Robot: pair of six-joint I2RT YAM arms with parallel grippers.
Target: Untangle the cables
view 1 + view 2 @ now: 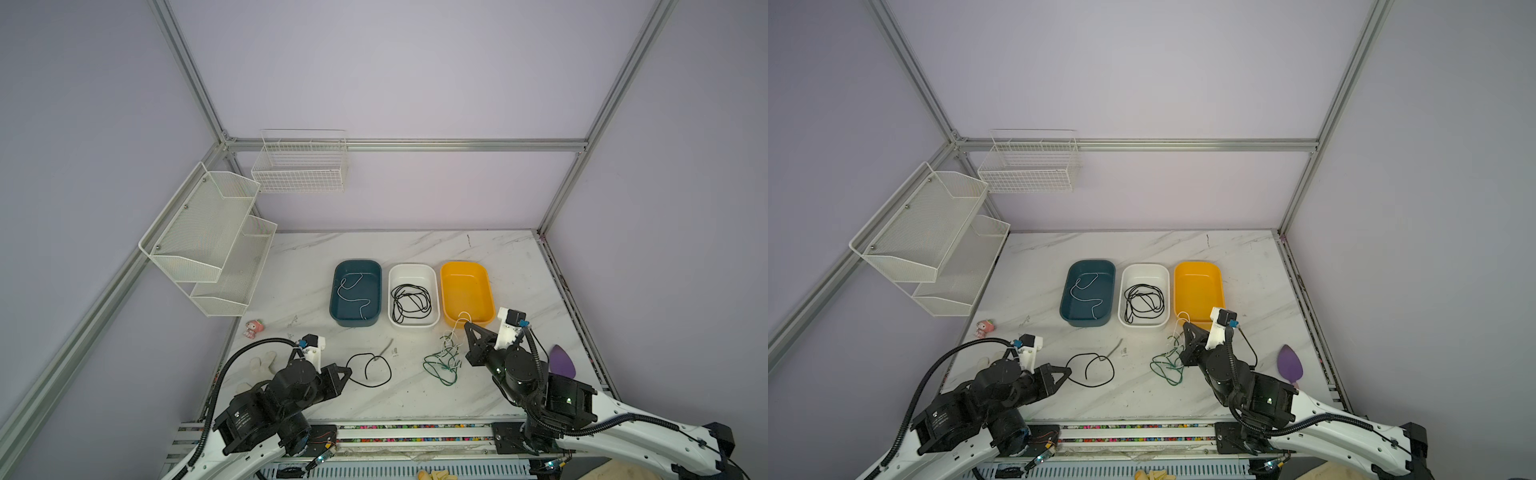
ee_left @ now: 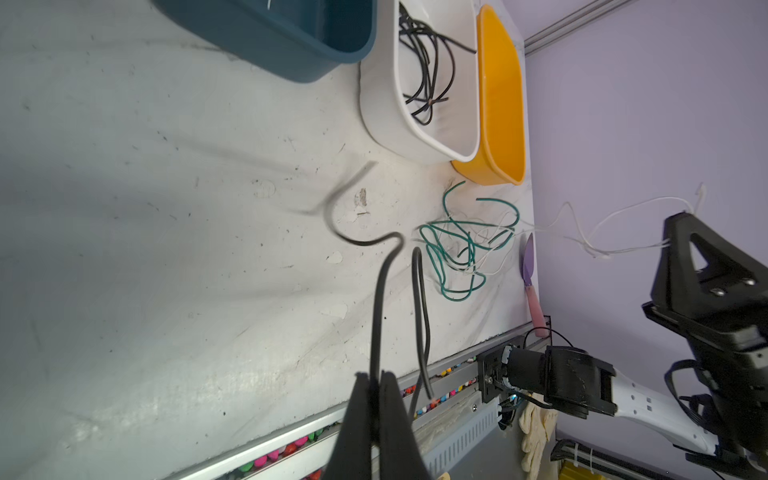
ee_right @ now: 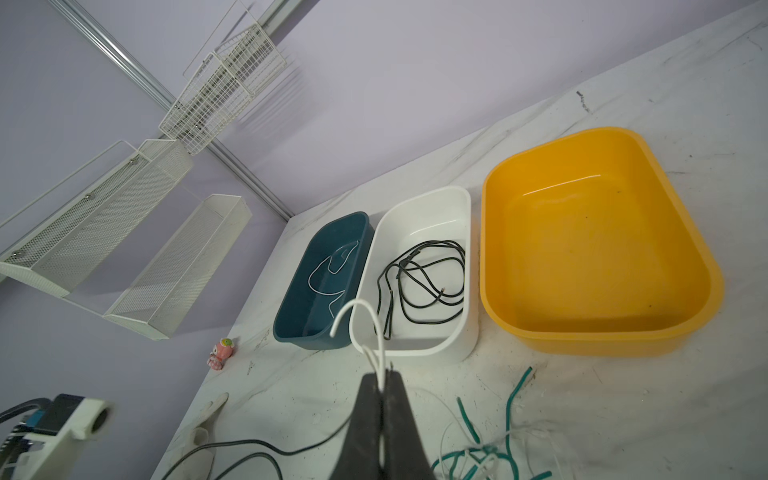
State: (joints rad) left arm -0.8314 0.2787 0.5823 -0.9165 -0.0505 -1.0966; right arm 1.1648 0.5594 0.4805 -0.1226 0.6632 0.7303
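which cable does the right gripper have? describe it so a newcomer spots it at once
On the marble table, find the yellow bin, rightmost of three in a row. At its near rim the right gripper pinches a thin white cable that trails down into the green cable tangle. It's the only white one lifted off the table.
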